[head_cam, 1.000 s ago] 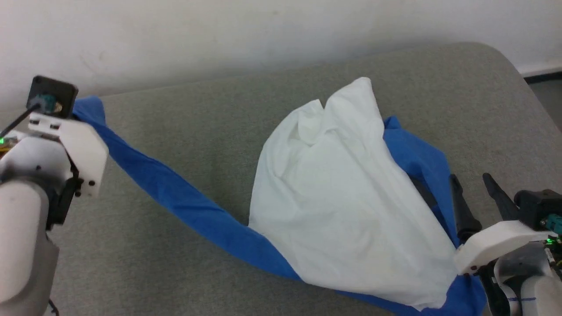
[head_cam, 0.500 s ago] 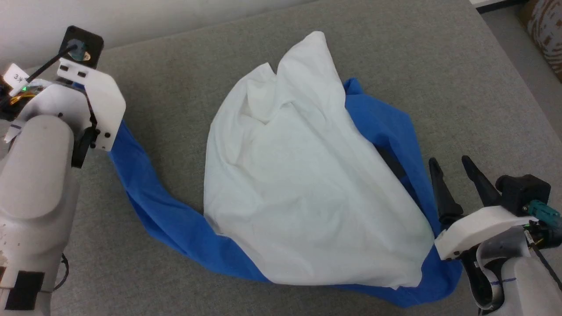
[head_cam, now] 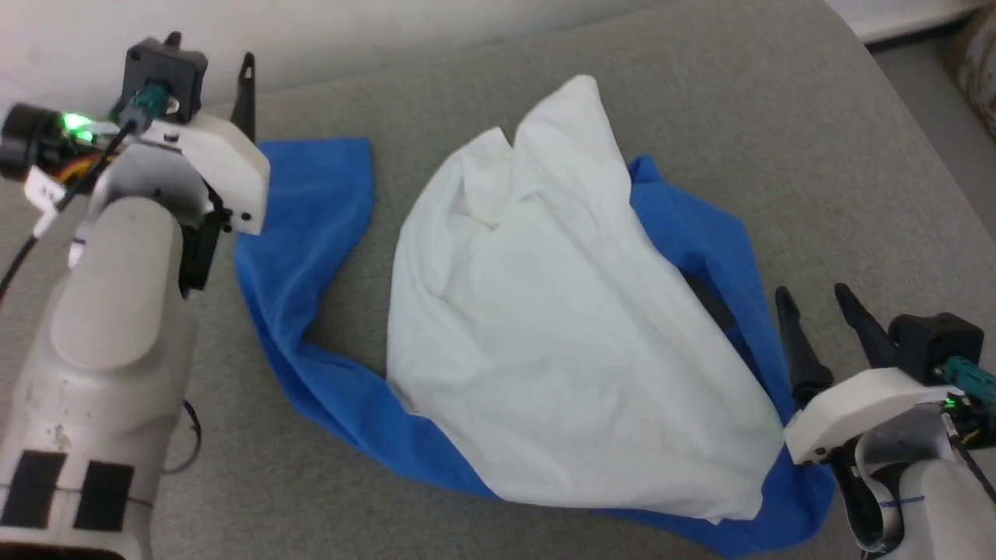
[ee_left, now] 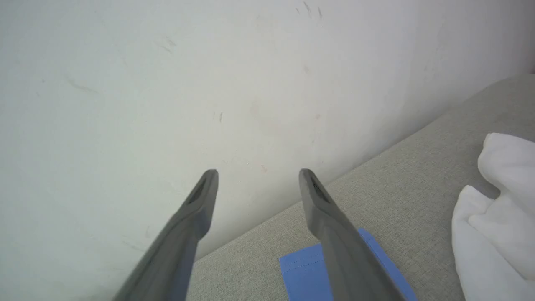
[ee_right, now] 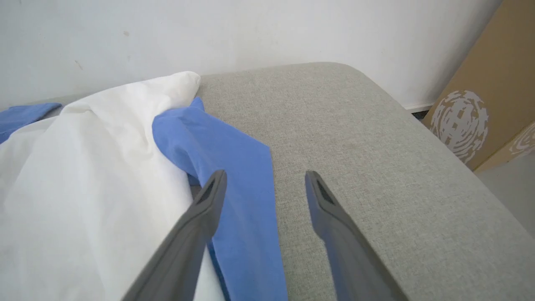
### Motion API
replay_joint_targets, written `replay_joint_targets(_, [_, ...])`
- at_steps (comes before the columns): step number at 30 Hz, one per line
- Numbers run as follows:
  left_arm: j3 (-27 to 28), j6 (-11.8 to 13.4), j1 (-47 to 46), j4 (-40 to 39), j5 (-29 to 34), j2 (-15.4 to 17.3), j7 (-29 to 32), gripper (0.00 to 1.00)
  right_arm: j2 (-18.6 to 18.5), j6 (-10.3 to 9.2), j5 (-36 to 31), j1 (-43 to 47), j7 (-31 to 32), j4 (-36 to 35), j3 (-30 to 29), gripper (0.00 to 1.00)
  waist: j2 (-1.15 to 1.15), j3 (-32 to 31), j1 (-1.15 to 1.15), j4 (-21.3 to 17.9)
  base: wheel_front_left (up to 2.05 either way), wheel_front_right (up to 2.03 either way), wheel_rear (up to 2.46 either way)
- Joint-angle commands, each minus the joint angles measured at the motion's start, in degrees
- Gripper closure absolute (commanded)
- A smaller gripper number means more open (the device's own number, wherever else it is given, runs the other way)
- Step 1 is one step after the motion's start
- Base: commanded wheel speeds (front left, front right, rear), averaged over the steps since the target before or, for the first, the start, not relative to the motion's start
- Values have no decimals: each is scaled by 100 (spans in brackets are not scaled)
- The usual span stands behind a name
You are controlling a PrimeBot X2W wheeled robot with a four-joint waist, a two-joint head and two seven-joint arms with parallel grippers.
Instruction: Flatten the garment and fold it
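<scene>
Released since the earlier frame, the blue sleeve (head_cam: pixel 315 194) of the garment (head_cam: pixel 560 334) lies flat. Both left gripper (ee_left: pixel 257 173) and right gripper (head_cam: pixel 811 294) stand spread, empty.

No readable text: the white tag (head_cam: pixel 43 190) on the left arm (head_cam: pixel 117 327) is blurred (cardboard box (ee_right: pixel 489 71) bears only swirls)

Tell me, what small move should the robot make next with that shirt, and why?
Probably lower the right jaws onto the blue edge of the garment beside them and pinch it. Both pairs of jaws stand open and hold nothing. The blue end at the left lies flat, but the white middle is heaped.
</scene>
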Motion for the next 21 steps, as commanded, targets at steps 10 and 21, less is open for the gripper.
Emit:
replay_joint_targets(10, [502, 240, 2248, -1269, -1155, -620, -431, 0, 16, -12, -161, 557, 324, -339, -193, 0, -1, -1149, 0, 1019, 0, 0, 0])
replay_joint_targets(21, [102, 426, 4559, -2889, -1982, -1036, 1486, 0, 16, -12, -159, 814, 554, -543, -187, 0, -1, -1273, 0, 1223, 0, 0, 0])
